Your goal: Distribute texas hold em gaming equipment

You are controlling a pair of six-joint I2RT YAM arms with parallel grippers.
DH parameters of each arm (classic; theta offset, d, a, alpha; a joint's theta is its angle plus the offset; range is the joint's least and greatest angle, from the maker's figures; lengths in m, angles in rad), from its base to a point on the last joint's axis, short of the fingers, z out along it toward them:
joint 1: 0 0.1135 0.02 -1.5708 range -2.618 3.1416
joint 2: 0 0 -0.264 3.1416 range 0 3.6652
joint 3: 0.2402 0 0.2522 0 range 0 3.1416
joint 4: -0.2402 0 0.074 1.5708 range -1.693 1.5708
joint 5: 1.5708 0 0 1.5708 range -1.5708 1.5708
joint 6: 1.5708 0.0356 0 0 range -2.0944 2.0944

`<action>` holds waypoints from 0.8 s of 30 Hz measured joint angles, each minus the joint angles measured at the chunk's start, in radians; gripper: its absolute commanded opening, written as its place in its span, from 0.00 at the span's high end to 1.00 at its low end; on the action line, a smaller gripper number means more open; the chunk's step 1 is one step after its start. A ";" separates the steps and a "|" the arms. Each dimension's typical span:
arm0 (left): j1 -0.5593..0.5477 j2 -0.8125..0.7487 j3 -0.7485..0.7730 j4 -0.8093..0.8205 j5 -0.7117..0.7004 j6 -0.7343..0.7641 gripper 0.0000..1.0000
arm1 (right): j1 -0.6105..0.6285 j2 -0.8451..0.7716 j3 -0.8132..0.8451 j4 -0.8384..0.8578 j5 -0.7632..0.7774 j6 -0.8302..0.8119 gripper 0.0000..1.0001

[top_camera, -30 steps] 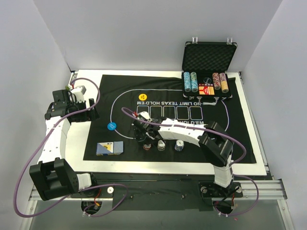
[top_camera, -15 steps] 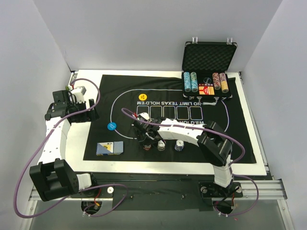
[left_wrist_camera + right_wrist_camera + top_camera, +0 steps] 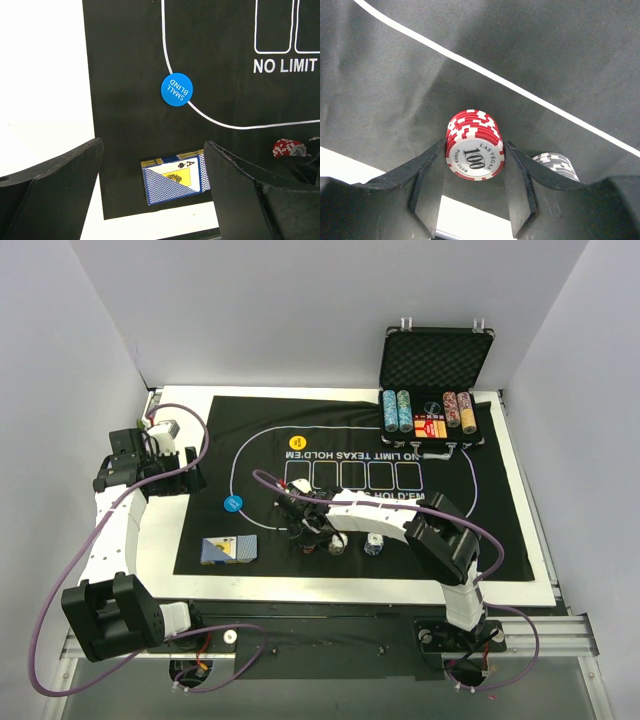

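Squarely, the right gripper (image 3: 475, 156) clasped the red chips (image 3: 472, 127) on the mat (image 3: 395, 75); the left gripper (image 3: 152, 145) stood wide.

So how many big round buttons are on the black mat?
2. The yellow button lies toward the mat's far side; the blue button lies nearer, toward its left edge. The right arm might hide another.

The left arm stands bent at the frame's left, its tool (image 3: 152, 145) gaping (fingers well apart). The right arm reaches low toward centre, its tool (image 3: 475, 150) pinching a red chip stack (image 3: 473, 131).
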 measured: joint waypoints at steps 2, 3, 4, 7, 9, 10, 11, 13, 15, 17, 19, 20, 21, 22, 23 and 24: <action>0.000 0.000 0.000 0.000 0.000 0.000 0.07 | 0.000 0.000 0.000 0.000 0.000 0.000 0.55; 0.000 -0.001 0.000 0.000 0.000 0.000 0.07 | 0.000 0.000 0.000 0.000 0.000 -0.001 0.55; 0.000 -0.001 0.000 0.000 0.000 0.000 0.07 | 0.000 0.000 0.000 0.000 0.000 -0.001 0.54; 0.000 -0.002 -0.001 0.000 0.000 0.001 0.07 | 0.000 0.000 0.000 -0.001 0.000 -0.003 0.53; 0.000 -0.002 -0.001 0.000 0.000 0.001 0.07 | 0.000 0.000 0.000 -0.001 0.000 -0.006 0.53; 0.000 -0.002 -0.001 0.000 0.000 0.001 0.07 | 0.000 0.000 0.000 -0.002 0.000 -0.006 0.54; 0.000 -0.002 -0.002 0.000 0.000 0.001 0.07 | 0.000 0.000 0.000 -0.002 0.000 -0.006 0.53; 0.000 -0.002 -0.003 0.000 0.000 0.001 0.07 | 0.000 0.000 0.000 -0.002 0.000 -0.007 0.53; 0.000 -0.003 -0.005 0.001 0.000 0.001 0.07 | 0.000 0.000 0.001 -0.004 0.000 -0.008 0.53; 0.000 -0.003 -0.008 0.001 0.001 0.001 0.07 | 0.000 0.000 0.002 -0.006 0.000 -0.009 0.53; 0.000 -0.004 -0.011 0.003 0.000 0.001 0.07 | 0.000 0.000 0.003 -0.008 0.000 -0.009 0.53; 0.000 -0.004 -0.014 0.003 0.001 0.001 0.07 | 0.000 0.000 0.004 -0.010 0.000 -0.009 0.54; 0.000 -0.004 -0.017 0.003 0.001 0.001 0.07 | 0.000 0.000 0.005 -0.011 0.000 -0.010 0.54; 0.000 -0.004 -0.020 0.003 0.001 0.002 0.07 | 0.000 0.000 0.008 -0.013 0.000 -0.010 0.54; 0.000 -0.004 -0.022 0.003 0.001 0.001 0.07 | 0.000 0.000 0.010 -0.015 0.000 -0.010 0.54; 0.000 -0.004 -0.023 0.003 0.001 0.001 0.07 | 0.000 0.000 0.013 -0.016 0.000 -0.010 0.55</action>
